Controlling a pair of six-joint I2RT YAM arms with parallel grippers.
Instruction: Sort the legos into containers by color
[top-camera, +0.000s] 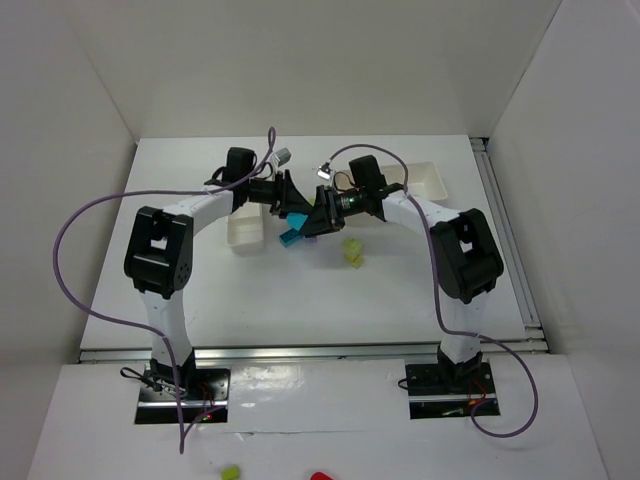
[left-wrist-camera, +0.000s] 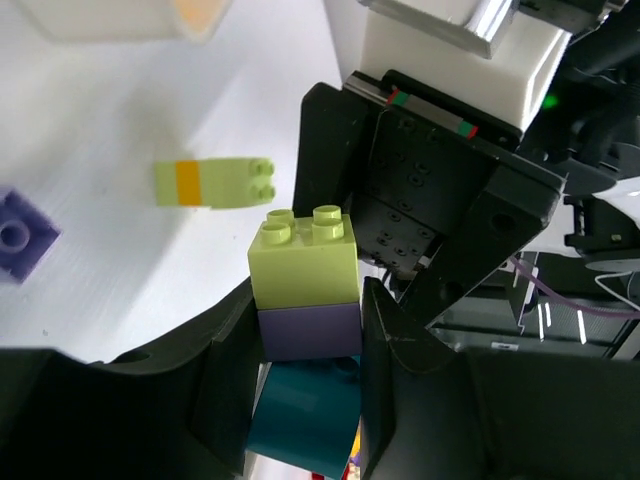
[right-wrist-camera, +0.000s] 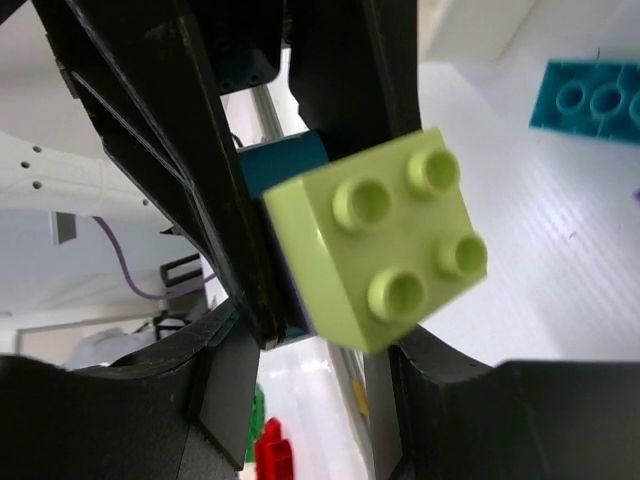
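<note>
**Two grippers meeting on one brick stack**

The left gripper (left-wrist-camera: 308, 322) is clamped on a stack held above the table (top-camera: 300, 300), its fingers on the purple brick (left-wrist-camera: 308, 332) and teal brick (left-wrist-camera: 305, 415). The right gripper (right-wrist-camera: 325, 335) pinches the teal brick (left-wrist-camera: 303, 262) at the stack's other end. Beyond, on the table, lie a lime-and-orange pair (left-wrist-camera: 213, 183) and a loose purple piece (left-wrist-camera: 18, 235). A white tray (left-wrist-camera: 110, 18) stands farthest.

A flat white table (top-camera: 250, 300) fills the middle, boxed in by 3 plain white walls: a back wall (top-camera: 320, 60), a left wall (top-camera: 50, 150) and a right wall (top-camera: 590, 150). A metal rail (top-camera: 510, 240) borders the table's right edge and another rail (top-camera: 320, 350) its near edge, ahead of a glossy white board (top-camera: 320, 420). The light is even, the shadows soft.
</note>
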